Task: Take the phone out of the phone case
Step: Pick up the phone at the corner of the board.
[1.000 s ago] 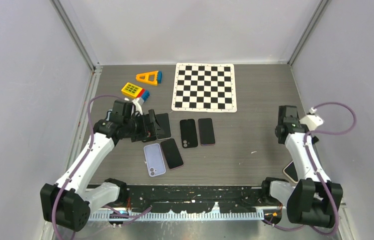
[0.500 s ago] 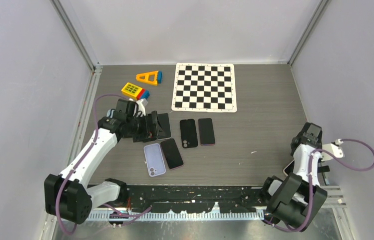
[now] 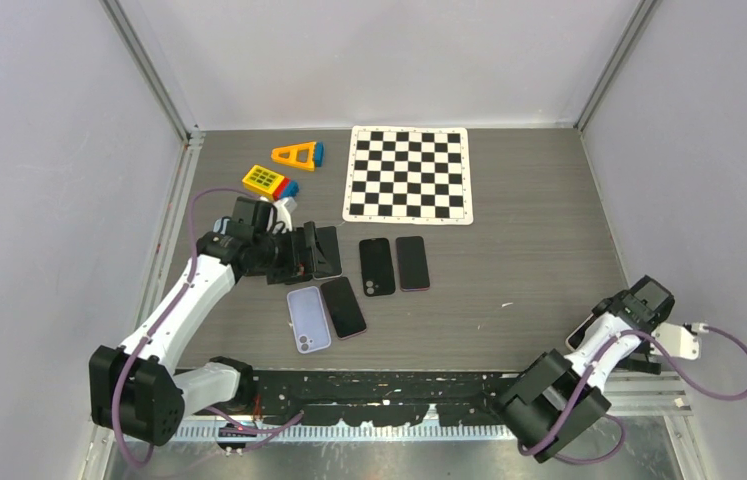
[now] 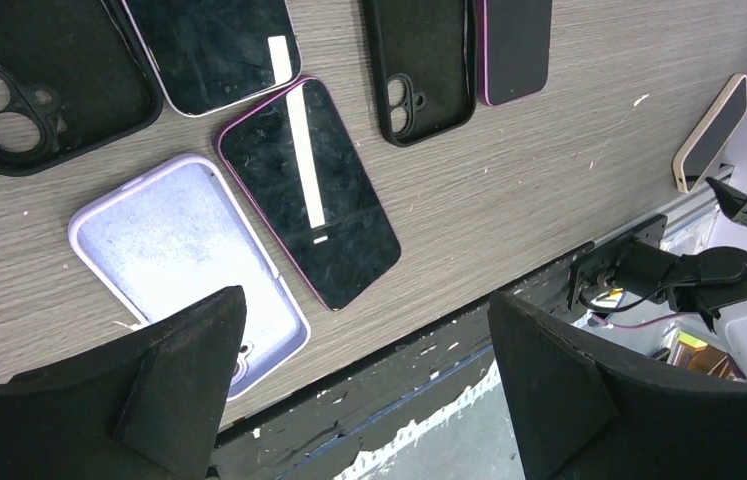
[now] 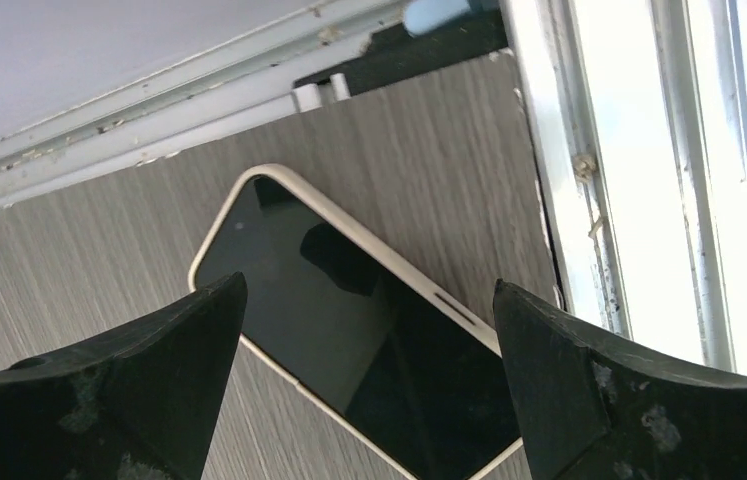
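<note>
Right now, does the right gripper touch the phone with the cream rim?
Cannot tell. In the right wrist view the open right gripper hangs over the phone, fingertips overlapping its rim, but its height does not show.

case (image 3: 308,319): lilac | mat (image 3: 408,174): black-white checks | table (image 3: 529,230): grey woodgrain

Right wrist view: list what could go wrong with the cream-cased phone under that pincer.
1. The cream-cased phone lies flat close to the table edge. A nudge from the open right pincer could slide it toward the metal rail.
2. Its dark, glossy face is up, so the pincer may slip on that surface rather than catch the case rim.
</note>
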You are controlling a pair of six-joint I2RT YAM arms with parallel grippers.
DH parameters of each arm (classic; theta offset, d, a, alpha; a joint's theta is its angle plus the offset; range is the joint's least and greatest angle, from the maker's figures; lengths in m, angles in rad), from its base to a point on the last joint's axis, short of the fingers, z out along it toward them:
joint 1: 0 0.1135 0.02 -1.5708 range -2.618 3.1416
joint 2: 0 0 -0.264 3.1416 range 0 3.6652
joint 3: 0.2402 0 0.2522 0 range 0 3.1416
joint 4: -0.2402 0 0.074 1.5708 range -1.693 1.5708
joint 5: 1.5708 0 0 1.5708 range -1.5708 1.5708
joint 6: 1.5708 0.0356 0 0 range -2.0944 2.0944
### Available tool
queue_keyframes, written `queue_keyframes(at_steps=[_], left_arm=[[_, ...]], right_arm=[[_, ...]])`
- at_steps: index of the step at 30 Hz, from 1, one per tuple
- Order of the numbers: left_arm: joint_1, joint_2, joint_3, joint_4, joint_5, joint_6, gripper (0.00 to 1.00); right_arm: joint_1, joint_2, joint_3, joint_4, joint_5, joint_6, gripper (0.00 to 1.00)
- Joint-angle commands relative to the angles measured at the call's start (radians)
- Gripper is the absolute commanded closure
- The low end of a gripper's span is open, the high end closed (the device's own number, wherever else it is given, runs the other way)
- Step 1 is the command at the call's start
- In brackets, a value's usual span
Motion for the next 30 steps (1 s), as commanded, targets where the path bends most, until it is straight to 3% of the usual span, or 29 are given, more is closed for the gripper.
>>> queue_keyframes(at_steps=[1, 5, 11, 19, 25, 30], left_arm=[[0.008, -0.021, 0.044, 0.010, 0.017, 0.021, 0.06], [0.007, -0.023, 0.054, 0.003, 0.021, 0.018, 0.06], [0.009, -0.024, 0.059, 0.001, 0.016, 0.016, 0.06], [0.020, -0.016, 0.054, 0.021, 0.024, 0.008, 0.06], [0.031, -0.008, 0.048, 0.029, 0.038, 0.010, 0.07], [0.040, -0.012, 0.042, 0.035, 0.046, 0.008, 0.07]], right_arm=[[-0.111, 0.002, -0.045, 0.061, -0.193, 0.090, 0.00], [-0.123, 0.036, -0.050, 0.084, -0.198, 0.093, 0.00], [-0.129, 0.178, -0.084, 0.178, -0.353, 0.142, 0.01], [-0.108, 0.322, -0.009, 0.096, -0.410, 0.124, 0.04], [0.015, 0.354, 0.022, 0.041, -0.363, 0.195, 0.01], [0.204, 0.356, 0.035, 0.019, -0.298, 0.302, 0.00]])
